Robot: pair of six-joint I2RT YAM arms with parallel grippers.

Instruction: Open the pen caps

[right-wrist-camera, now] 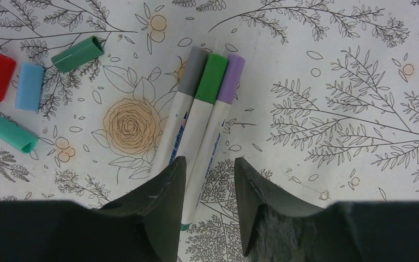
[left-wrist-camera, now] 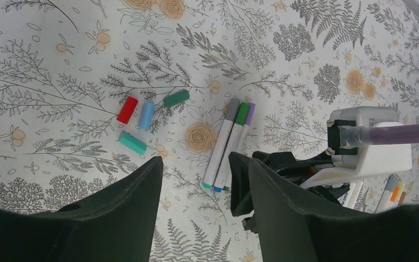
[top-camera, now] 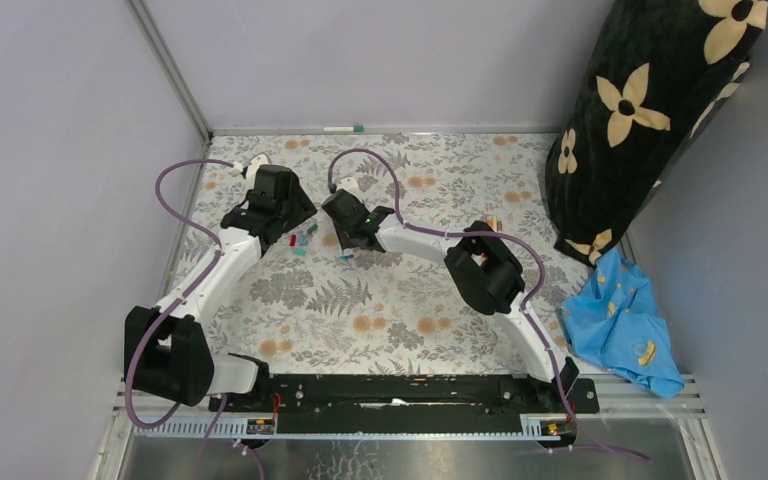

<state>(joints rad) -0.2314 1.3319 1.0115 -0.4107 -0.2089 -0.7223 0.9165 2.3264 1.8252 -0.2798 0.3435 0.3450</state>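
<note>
Right gripper (right-wrist-camera: pixel 210 164) hovers over the pens (right-wrist-camera: pixel 196 125), jaws spread, likely to grasp one; left gripper (left-wrist-camera: pixel 204 164), spread and empty, is near them; loose caps (right-wrist-camera: pixel 30 87) lie beside.

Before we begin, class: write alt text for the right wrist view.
Three white pens, capped grey, green and purple, lie side by side under the open right tool. Four loose caps, red, blue, green and teal, lie to their left.
</note>
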